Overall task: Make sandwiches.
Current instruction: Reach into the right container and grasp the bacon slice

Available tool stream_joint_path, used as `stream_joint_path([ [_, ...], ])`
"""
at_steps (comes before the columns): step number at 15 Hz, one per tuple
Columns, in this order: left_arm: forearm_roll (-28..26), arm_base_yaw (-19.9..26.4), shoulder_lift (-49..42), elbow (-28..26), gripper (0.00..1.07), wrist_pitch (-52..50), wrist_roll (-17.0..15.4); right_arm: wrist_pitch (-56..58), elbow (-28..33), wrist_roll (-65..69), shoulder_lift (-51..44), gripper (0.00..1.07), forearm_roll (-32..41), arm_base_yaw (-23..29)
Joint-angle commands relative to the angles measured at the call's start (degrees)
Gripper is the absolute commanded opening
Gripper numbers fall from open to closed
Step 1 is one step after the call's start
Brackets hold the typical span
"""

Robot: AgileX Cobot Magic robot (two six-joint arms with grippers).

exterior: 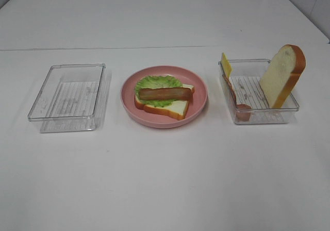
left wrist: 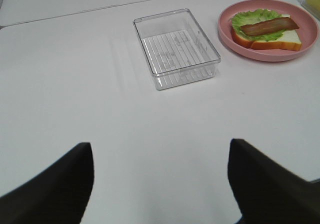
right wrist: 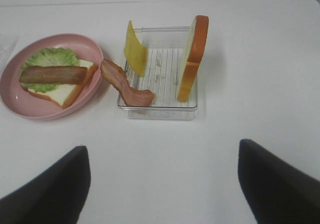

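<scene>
Half-built sandwich [exterior: 164, 98] on pink plate [exterior: 200, 89], centre.
Fingers spread, empty, on left gripper [left wrist: 160, 149] and right gripper [right wrist: 162, 146]; bread slice [exterior: 282, 76] upright in right tray [exterior: 260, 116].

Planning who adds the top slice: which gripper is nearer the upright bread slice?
Right. The right gripper faces the bread slice directly; the left gripper sits farther off, beyond the left tray and pink plate.

exterior high cam: over near edge of the flat white table [exterior: 165, 190], tilted down twd far edge. left wrist cam: low behind left gripper [left wrist: 160, 144], facing the clear ribbed plastic box [left wrist: 176, 49] by left edge. right wrist cam: likewise behind right gripper [right wrist: 162, 145], facing right-edge clear plastic box [right wrist: 162, 76]. all 3 share the round pink plate [exterior: 198, 104].
</scene>
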Motion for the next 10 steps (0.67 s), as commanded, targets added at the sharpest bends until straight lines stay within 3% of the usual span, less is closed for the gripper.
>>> stream_joint_path([
  [1,0.00,-0.11,-1.32,0.34,0.72,-0.69,-0.57,0.40,-7.79,-5.27,11.86,0.76,3.55,0.00],
  [2,-0.46,-0.11,-1.32,0.34,0.72,-0.69,0.11,3.84,-14.50,-9.45,21.26,0.76,7.51,0.00],
  [5,-0.86,-0.11,-1.32,0.34,0.72,-0.69,0.52,13.12,-26.81,-11.80,37.07,0.76,13.01,0.23],
  [7,-0.69,-0.11,-1.32,0.34,0.72,-0.69,0.52,17.65,-32.31,-11.86,44.12,0.76,11.57,2.98],
  [10,-0.69,-0.11,-1.32,0.34,0.72,-0.69,0.69,20.17,-41.31,-4.24,55.58,0.76,5.04,12.09],
])
